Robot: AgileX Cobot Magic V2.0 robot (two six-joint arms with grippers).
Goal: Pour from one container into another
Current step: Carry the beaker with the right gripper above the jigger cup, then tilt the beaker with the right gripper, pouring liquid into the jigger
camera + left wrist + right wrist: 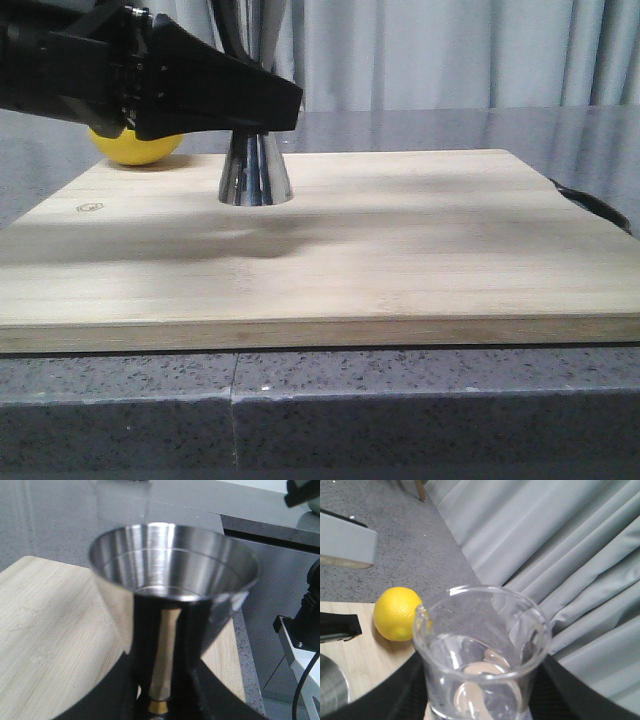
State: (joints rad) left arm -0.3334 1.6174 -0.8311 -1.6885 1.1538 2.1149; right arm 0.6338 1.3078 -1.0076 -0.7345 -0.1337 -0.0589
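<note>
We're holding the steel jigger (170, 580) clamped in our left end effector (162, 700) and the glass beaker (480, 655) in our right end effector (480, 700), so tipping off-center is probably spilling onto the cutting board (400, 250).

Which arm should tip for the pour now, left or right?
Right. Its pincer holds the beaker, seen near the lemon, so it probably only needs to carry it over and tilt. The left pincer grips the jigger, upright above the board, steadying it.
</note>
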